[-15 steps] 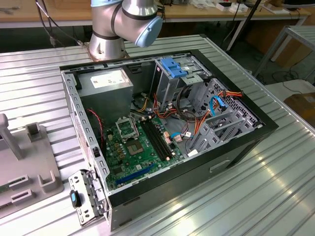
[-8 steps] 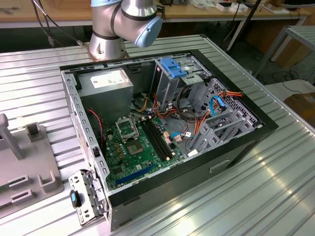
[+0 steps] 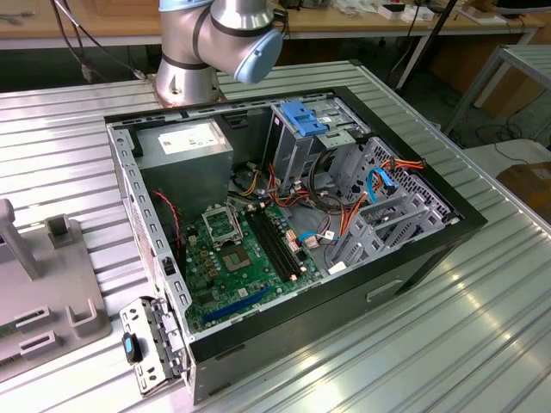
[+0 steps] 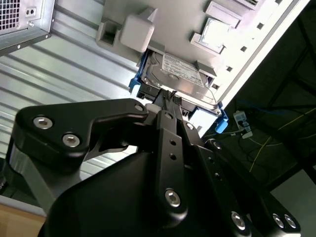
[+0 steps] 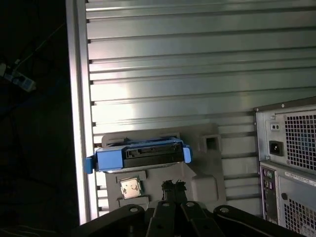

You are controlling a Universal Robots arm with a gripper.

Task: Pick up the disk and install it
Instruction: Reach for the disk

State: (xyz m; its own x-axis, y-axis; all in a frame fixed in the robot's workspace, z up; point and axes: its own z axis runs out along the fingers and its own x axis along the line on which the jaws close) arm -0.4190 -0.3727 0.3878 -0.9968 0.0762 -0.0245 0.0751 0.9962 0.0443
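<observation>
End effector (image 5: pixel 173 186) near disk (image 5: pixel 140 154) edge, grip state unclear; disk on grey fixture (image 5: pixel 203 178), table (image 5: pixel 197 74) edge beside.

The arm (image 3: pixel 219 34) is built of rounded silver-grey metal joints, one closed by a pale blue cap (image 3: pixel 261 53), and rises from a round metal base (image 3: pixel 178 86). In the second wrist view the hand (image 4: pixel 170 104) is matte black, made of angular plates and linkages studded with round silver screws (image 4: pixel 172 197).
</observation>
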